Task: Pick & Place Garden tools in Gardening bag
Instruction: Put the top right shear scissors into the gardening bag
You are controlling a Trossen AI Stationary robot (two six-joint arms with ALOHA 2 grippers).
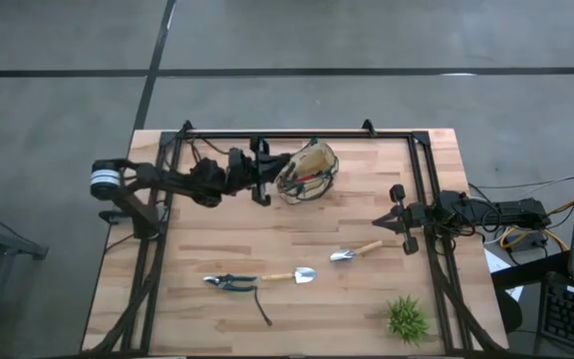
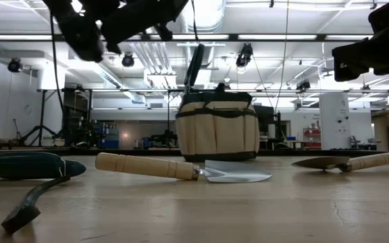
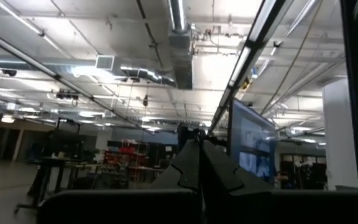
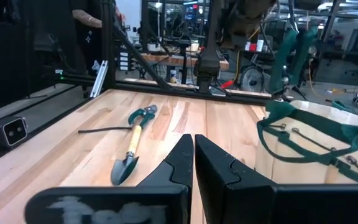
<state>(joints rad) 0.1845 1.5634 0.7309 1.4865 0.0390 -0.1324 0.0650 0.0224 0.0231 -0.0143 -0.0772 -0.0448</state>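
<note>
Left gripper (image 1: 264, 176) just beside gardening bag (image 1: 307, 171), fingers together, empty. Right gripper (image 1: 387, 220) fingers together, empty, nearer right-hand trowel (image 1: 355, 251) lying flat on tabletop (image 1: 297, 229), long axis across tabletop. Second trowel (image 1: 290, 275) and pruners (image 1: 231, 282) lay mid-front.

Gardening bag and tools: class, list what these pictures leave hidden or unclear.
- Bag contents: too small in the high view; its wall hides them in the low view.
- Pruners: cut off by the low view's left edge.
- Table: none of it in the left wrist view, which faces the ceiling.
</note>
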